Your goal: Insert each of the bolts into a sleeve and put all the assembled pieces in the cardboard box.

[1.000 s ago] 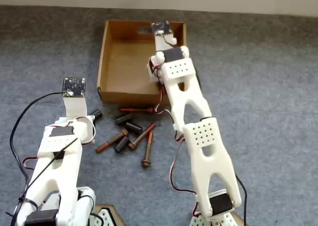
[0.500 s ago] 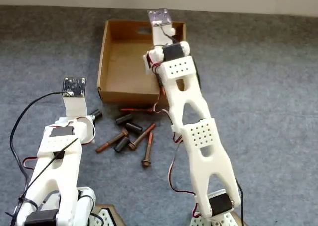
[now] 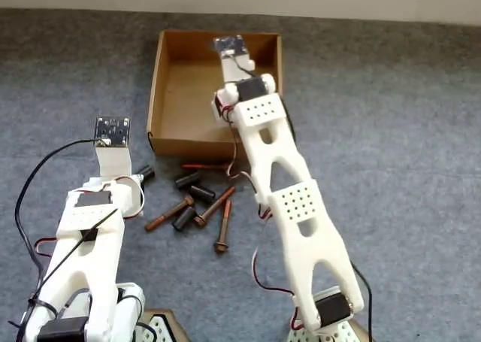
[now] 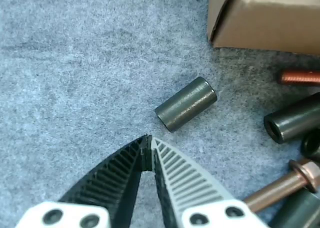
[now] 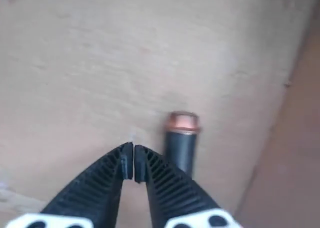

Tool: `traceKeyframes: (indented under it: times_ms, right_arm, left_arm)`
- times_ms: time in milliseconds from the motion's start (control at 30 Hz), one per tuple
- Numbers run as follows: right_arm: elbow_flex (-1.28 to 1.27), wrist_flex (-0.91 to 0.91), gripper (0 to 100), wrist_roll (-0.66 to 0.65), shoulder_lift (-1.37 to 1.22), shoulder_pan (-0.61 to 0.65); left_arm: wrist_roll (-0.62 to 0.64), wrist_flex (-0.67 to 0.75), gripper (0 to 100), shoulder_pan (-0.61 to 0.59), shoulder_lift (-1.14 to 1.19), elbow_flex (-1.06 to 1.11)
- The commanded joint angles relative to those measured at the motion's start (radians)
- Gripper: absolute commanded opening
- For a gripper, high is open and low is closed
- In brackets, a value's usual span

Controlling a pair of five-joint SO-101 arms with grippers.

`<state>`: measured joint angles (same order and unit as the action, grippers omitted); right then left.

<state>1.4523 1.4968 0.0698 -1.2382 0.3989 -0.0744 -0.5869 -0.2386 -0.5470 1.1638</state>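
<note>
My right gripper (image 5: 129, 150) is shut and empty just above the floor of the cardboard box (image 5: 100, 62). Beside its fingers lies an assembled piece (image 5: 181, 140), a dark sleeve with a copper bolt head at one end. My left gripper (image 4: 148, 140) is shut and empty over the carpet, a little short of a loose dark sleeve (image 4: 186, 103). In the high view the right arm (image 3: 252, 109) stretches over the box (image 3: 155, 86). In front of the box lie several copper bolts (image 3: 214, 207) and dark sleeves (image 3: 188, 180).
The box's outer corner (image 4: 265, 17) stands close beyond the loose sleeve. More sleeves (image 4: 292, 119) and a bolt (image 4: 280, 185) crowd the carpet beside the left gripper. An inner box wall (image 5: 290, 163) rises next to the assembled piece. Grey carpet (image 3: 398, 146) spreads to the right.
The right arm has swung leftward over the box, its wrist moving from the right wall toward the box's middle back. The left arm and the loose parts have not moved.
</note>
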Motion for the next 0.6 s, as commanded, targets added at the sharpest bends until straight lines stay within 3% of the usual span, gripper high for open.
traceKeyframes:
  times_ms: [0, 133, 567]
  right_arm:
    - [0.041, 0.025, 0.5, -0.012, 0.016, -0.039]
    - [0.081, 0.064, 0.5, -0.089, 0.016, -0.038]
    - [0.226, 0.124, 0.5, -0.092, 0.005, -0.001]
  left_arm:
    - [-0.005, 0.015, 1, 0.001, -0.008, -0.005]
    - [-0.005, 0.015, 1, 0.001, -0.008, -0.007]
    - [-0.005, 0.015, 1, 0.001, -0.008, -0.007]
